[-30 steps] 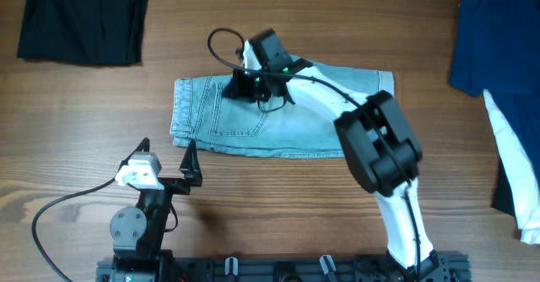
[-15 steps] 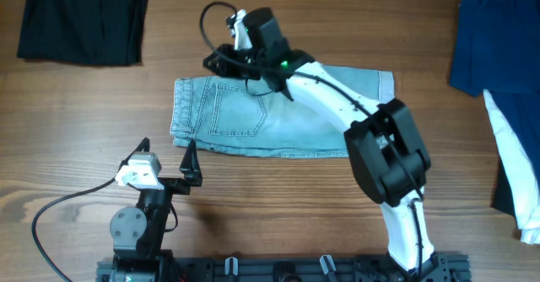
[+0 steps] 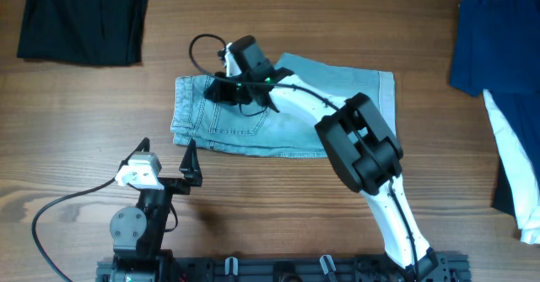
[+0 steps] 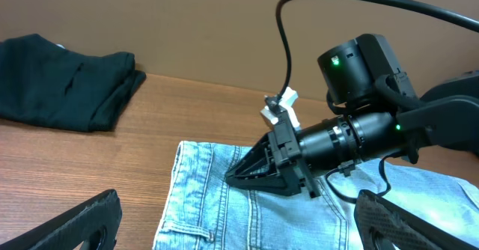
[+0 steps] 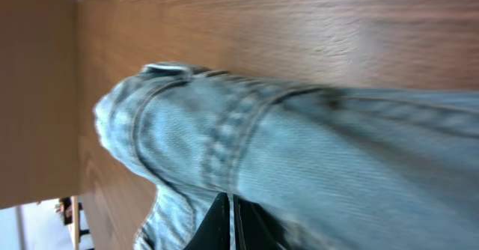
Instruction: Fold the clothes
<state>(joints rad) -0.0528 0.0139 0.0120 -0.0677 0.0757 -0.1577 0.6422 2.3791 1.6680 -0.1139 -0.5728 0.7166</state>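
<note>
Nearest the front edge, the left fingers (image 3: 192,159) are spread wide and empty, parked well above bare wood by the near-left corner, well apart from the cloth; the left arm sits folded back on its base. Further in, the denim shorts (image 3: 207,123) lie flat around the middle of the surface (image 3: 84,105), a little toward the far edge, with the waistband toward the left edge and the leg hems toward the right. The right arm is stretched long across them from the near edge, wrist tilted about halfway down, and the right fingers (image 4: 258,168) are pressed together into a point, tip down on the denim just inside the waistband. No cloth shows between them, though the tip is too tight to be sure. My read is that this denim is soft but has body, is neither slippery nor fragile, and is heavy enough to drag; the thick waistband seam or a cuffed hem looks the surest hold, taking both layers. At the far-left corner sits a black garment (image 3: 80,20), at the far-right corner a navy garment (image 3: 498,37), and along the right edge a white garment (image 3: 506,147).
</note>
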